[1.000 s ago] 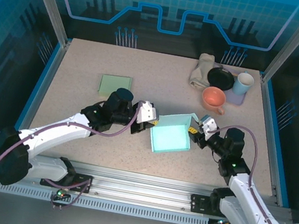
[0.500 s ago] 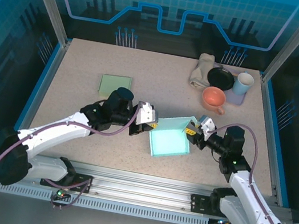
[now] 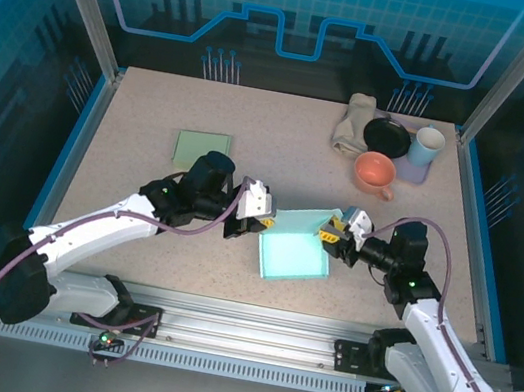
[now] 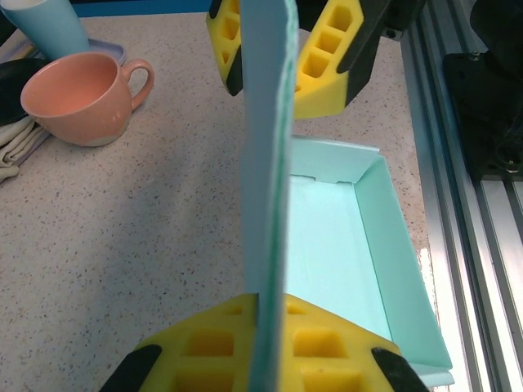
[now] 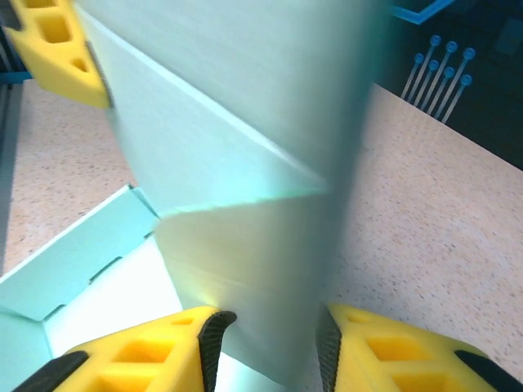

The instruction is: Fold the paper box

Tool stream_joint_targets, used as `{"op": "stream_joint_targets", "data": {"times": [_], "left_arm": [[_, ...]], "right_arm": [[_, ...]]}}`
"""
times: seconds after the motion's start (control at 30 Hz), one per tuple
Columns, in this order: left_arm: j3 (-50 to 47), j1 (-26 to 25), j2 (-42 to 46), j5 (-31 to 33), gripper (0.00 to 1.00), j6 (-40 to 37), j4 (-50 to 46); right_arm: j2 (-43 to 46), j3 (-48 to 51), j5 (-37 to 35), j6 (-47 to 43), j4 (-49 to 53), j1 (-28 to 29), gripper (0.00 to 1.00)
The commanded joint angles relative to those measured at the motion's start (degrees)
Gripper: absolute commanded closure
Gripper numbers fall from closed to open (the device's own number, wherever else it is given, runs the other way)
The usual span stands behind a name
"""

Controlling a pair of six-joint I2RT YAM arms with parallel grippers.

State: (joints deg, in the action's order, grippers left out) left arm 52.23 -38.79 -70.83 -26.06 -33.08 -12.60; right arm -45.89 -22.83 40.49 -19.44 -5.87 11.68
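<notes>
The teal paper box (image 3: 294, 255) lies open-side up at the table's front middle. My left gripper (image 3: 261, 213) is shut on the left end of the box's raised back wall; in the left wrist view that wall (image 4: 265, 155) stands edge-on between the yellow pads (image 4: 208, 347) of the left gripper (image 4: 270, 309). My right gripper (image 3: 331, 234) is at the box's right back corner. In the right wrist view a folded flap (image 5: 245, 245) fills the gap between the right gripper's (image 5: 265, 331) two pads. The right gripper's fingers (image 4: 327, 53) also appear across the box in the left wrist view.
A flat green paper square (image 3: 202, 150) lies behind the left arm. At the back right stand a pink cup (image 3: 376, 172), a black dish (image 3: 386, 135), a light blue cup (image 3: 426, 144) and a folded cloth (image 3: 354, 123). The metal rail (image 3: 250, 321) runs along the front edge.
The right gripper has moved left and forward with the flap, folding it inward. The box has shifted slightly left and forward. The left gripper stays clamped on its wall.
</notes>
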Motion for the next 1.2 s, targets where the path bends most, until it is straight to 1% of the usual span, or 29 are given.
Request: {"op": "stream_joint_targets", "data": {"times": [0.0, 0.07, 0.17, 0.23, 0.27, 0.3, 0.33, 0.4, 0.47, 0.53, 0.57, 0.63, 0.67, 0.73, 0.77, 0.83, 0.9, 1.0, 1.07, 1.17], "left_arm": [[1.39, -1.11, -1.24, -5.23, 1.00, -1.55, -2.16], [1.39, -1.05, -1.24, -5.10, 1.00, -1.50, -2.03], [1.17, -1.09, -1.17, -3.83, 1.00, -0.67, -1.03], [0.63, -1.08, -1.01, -1.28, 1.00, 0.65, 1.02], [0.39, -1.08, -0.91, 0.17, 1.00, 1.55, 2.24], [0.02, -1.10, -0.74, 2.05, 1.00, 2.76, 3.89], [-0.25, -1.03, -0.59, 3.92, 0.97, 4.18, 5.29], [-0.33, -1.10, 0.09, 7.86, 0.81, 8.04, 8.17], [-0.12, -0.98, 1.41, 13.04, 0.70, 13.38, 10.25], [-0.10, -0.73, 3.55, 22.08, 0.48, 20.94, 12.04], [-0.18, -0.48, 4.78, 25.74, 0.41, 24.39, 12.07], [-1.29, 0.68, 8.17, 34.72, 0.26, 34.78, 11.38], [-1.85, 1.45, 9.68, 37.34, 0.20, 39.61, 10.47], [-4.70, 3.48, 13.74, 38.81, 0.15, 49.58, 9.16], [-6.41, 4.18, 15.57, 39.08, 0.12, 52.68, 9.59], [-9.91, 5.13, 19.43, 41.79, 0.04, 59.09, 10.06], [-11.19, 6.60, 21.98, 44.06, 0.01, 64.01, 8.71], [-10.12, 9.24, 23.11, 42.96, 0.01, 69.87, 5.48], [-8.13, 9.61, 22.59, 42.59, 0.01, 73.65, 2.64], [-4.71, 9.61, 20.80, 44.25, 0.01, 82.17, -3.74]], "right_arm": [[1.15, -3.19, 5.16, -1.29, -0.74, 2.08, 0.64], [1.06, -3.19, 5.07, -1.64, -0.33, 2.36, 0.69], [1.29, -3.22, 3.89, -2.00, 0.51, 2.98, 0.87], [1.65, -2.93, 2.33, -2.09, 0.51, 3.41, 0.97], [1.82, -2.80, 1.47, -2.09, 0.59, 3.59, 0.99], [2.00, -2.53, 0.52, -2.09, 0.54, 3.90, 1.00], [2.07, -2.39, -0.27, -2.09, 0.44, 4.08, 1.00], [2.28, -1.80, -2.98, -1.87, -0.35, 4.72, 1.00], [2.38, -0.90, -5.92, -1.79, -1.63, 5.42, 1.00], [2.30, -0.01, -8.35, -1.26, -3.62, 5.95, 1.00], [2.21, 0.44, -8.90, -1.14, -4.61, 6.14, 1.00], [1.98, 1.11, -10.00, -1.12, -6.24, 6.93, 1.00], [1.79, 1.22, -10.63, -1.30, -6.64, 7.37, 1.00], [1.11, 1.24, -11.60, -1.78, -7.21, 8.37, 1.00], [0.82, 1.17, -11.75, -1.92, -7.23, 8.70, 1.00], [0.04, 0.93, -11.45, -2.39, -7.22, 9.27, 1.00], [-0.49, 1.10, -10.56, -3.19, -6.87, 9.66, 1.00], [-1.75, 1.49, -8.49, -4.87, -7.23, 10.64, 1.00], [-3.42, 1.36, -8.85, -6.46, -7.35, 12.60, 1.00], [-6.93, 1.04, -9.55, -8.34, -9.00, 15.44, 1.00]]}}
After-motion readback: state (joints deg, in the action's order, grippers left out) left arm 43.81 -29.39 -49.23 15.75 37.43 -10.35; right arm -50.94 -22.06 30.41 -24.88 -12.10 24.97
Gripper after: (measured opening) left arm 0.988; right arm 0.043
